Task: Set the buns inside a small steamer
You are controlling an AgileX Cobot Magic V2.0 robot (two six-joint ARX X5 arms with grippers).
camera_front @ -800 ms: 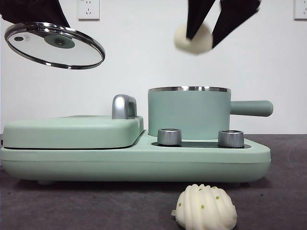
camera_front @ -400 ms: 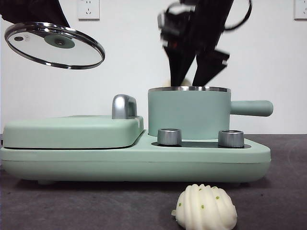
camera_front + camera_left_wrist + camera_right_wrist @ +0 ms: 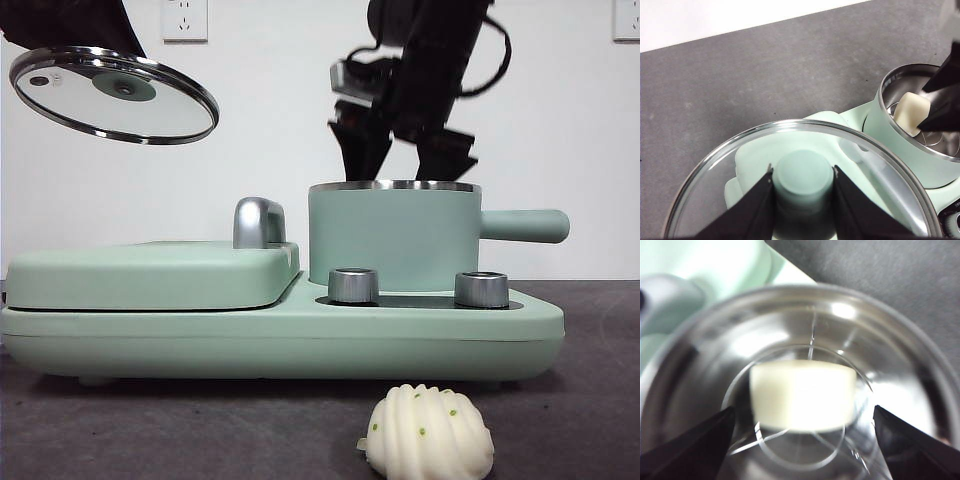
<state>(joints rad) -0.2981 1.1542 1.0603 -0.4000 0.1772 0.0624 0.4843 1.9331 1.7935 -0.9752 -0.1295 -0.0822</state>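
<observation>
Two buns: smooth bun [image 3: 802, 395] inside the small steamer [image 3: 395, 238], ridged bun [image 3: 428, 433] on the bench [image 3: 200, 430] at its front edge. Right gripper [image 3: 403, 152] fingers apart over the rim. Left gripper [image 3: 802, 200] clamped on the glass lid [image 3: 113, 95] knob, held high over the griddle section [image 3: 150, 275].

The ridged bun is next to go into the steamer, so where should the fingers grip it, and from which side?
Probably from straight above, closing on the two long flanks of the ridged bun. It lies flat on the table as a low dome, with open space around it in the front view. The right gripper is open above the steamer, where the smooth bun already lies.
</observation>
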